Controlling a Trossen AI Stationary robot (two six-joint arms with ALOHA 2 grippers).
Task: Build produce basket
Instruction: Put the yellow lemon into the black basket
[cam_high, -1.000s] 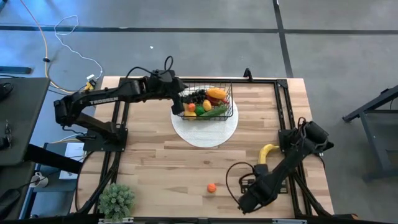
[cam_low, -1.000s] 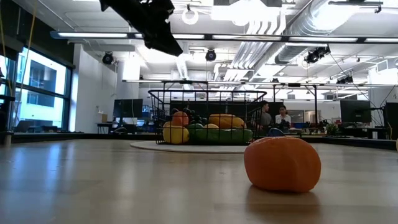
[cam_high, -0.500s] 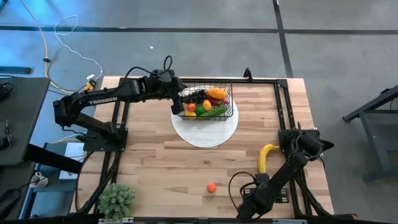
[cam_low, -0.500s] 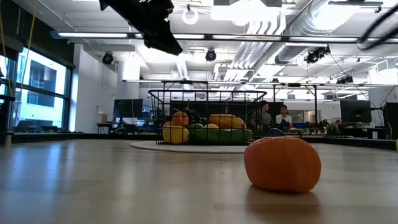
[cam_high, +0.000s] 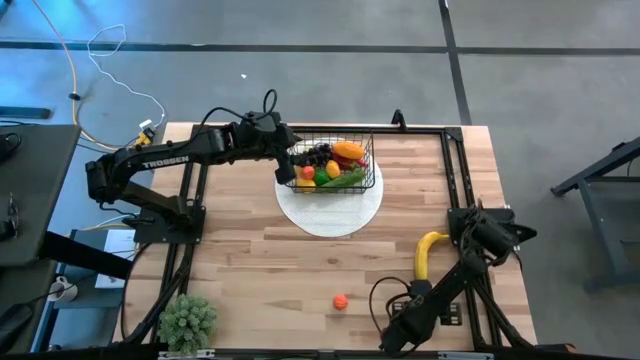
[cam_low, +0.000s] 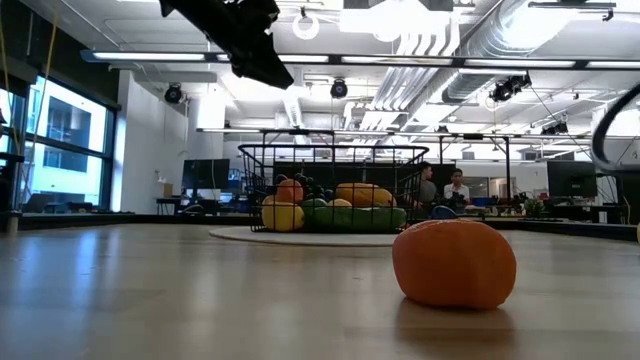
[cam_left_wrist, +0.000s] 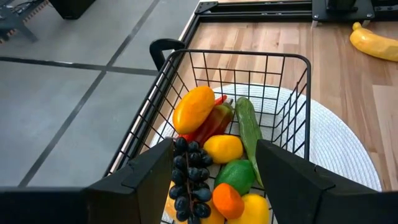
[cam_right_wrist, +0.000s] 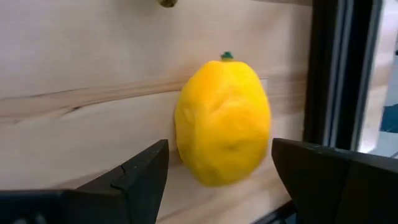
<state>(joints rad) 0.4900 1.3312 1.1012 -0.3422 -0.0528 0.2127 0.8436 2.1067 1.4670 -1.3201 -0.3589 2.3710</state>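
The black wire basket (cam_high: 337, 163) stands on the round white plate (cam_high: 330, 205) at the table's far middle. It holds dark grapes (cam_left_wrist: 186, 177), a lemon (cam_left_wrist: 222, 148), a cucumber (cam_left_wrist: 249, 134), an orange piece (cam_left_wrist: 227, 199) and other produce. My left gripper (cam_left_wrist: 214, 146) hangs open above the basket's left end (cam_high: 290, 165), touching nothing. A yellow banana (cam_high: 428, 252) lies on the wood at the right. My right gripper (cam_right_wrist: 219, 146) is open, low near the right front (cam_high: 408, 310). It faces a rounded yellow fruit, which lies beyond the fingers, apart from them. A small orange (cam_high: 340, 301) lies near the front.
A spiky green potted plant (cam_high: 188, 320) stands at the near left corner. A black frame rail (cam_right_wrist: 339, 68) runs just beside the banana. The orange (cam_low: 455, 262) lies between the front edge and the basket (cam_low: 335, 190). People sit in the room behind the table.
My right arm has changed its posture at the table's right front, and its cable loop has come into the low view at the right edge. The left gripper, the basket, the banana and the orange have kept still.
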